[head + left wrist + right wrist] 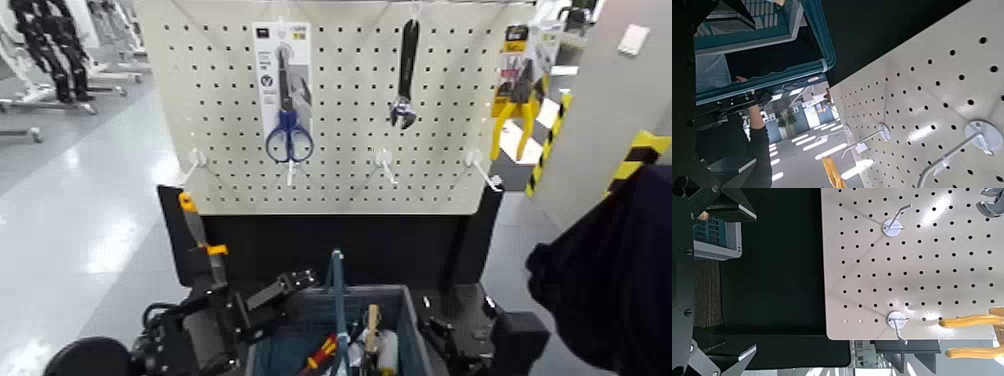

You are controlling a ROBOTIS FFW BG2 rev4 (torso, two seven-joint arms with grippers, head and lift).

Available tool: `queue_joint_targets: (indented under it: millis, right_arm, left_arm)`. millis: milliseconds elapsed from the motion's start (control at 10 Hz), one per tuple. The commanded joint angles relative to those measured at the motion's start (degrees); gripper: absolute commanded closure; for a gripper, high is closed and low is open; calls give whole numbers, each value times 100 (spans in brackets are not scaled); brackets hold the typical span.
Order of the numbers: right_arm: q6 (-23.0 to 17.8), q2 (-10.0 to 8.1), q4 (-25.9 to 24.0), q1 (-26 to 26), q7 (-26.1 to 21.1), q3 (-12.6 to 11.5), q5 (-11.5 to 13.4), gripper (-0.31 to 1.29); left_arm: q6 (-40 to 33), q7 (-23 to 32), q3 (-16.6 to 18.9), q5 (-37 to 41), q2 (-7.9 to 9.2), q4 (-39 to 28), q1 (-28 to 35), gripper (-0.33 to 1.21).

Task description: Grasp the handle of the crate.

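Observation:
The grey-blue crate (412,303) stands low in the middle of the head view, below the pegboard, with tools inside it. Its thin blue-grey handle (337,290) stands upright over its middle, seen edge-on. My left gripper (285,288) is beside the crate's left wall, level with the rim and apart from the handle. My right gripper (447,338) is by the crate's right wall; in the right wrist view it (746,280) is open and empty. The crate's rim (822,48) fills the left wrist view's upper part, and a corner (715,236) shows in the right wrist view.
A white pegboard (340,180) stands behind the crate with a scissors pack (283,90), a wrench (406,75), yellow pliers (515,100) and bare hooks (383,163). An orange-and-black tool (203,245) rises at the left. A dark bulky shape (610,275) is at the right.

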Motion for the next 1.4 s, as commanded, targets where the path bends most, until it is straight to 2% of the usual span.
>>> queue_joint_targets:
  millis: [100,400,600,700,900,1000,1200,1400]
  right_arm:
    - [-21,0,13,0,0,0,-8,14]
    - [-56,0,30,-8,0,9,-17,14]
    - [-73,0,30,-8,0,9,-26,14]
    - [-82,9,39,-8,0,9,-26,14]
    - [-91,0,39,-8,0,9,-34,14]
    - [-100,0,39,-8,0,9,-34,14]
    - [-100,0,39,-8,0,9,-34,14]
    - [-109,0,48,-8,0,9,-43,14]
  left_arm:
    - [23,-136,-354,149,59,489,-383,11]
    - [-117,-189,-636,413,42,797,-577,13]
    - [-170,-409,-873,483,15,1008,-735,20]
    - [-179,-418,-917,501,-11,1043,-753,30]
    - [-197,-426,-917,527,-20,1087,-744,85]
    - [-214,-426,-917,527,-20,1087,-735,91]
    - [-249,-426,-908,545,-37,1095,-717,114]
    - [-258,-426,-908,545,-46,1095,-700,117]
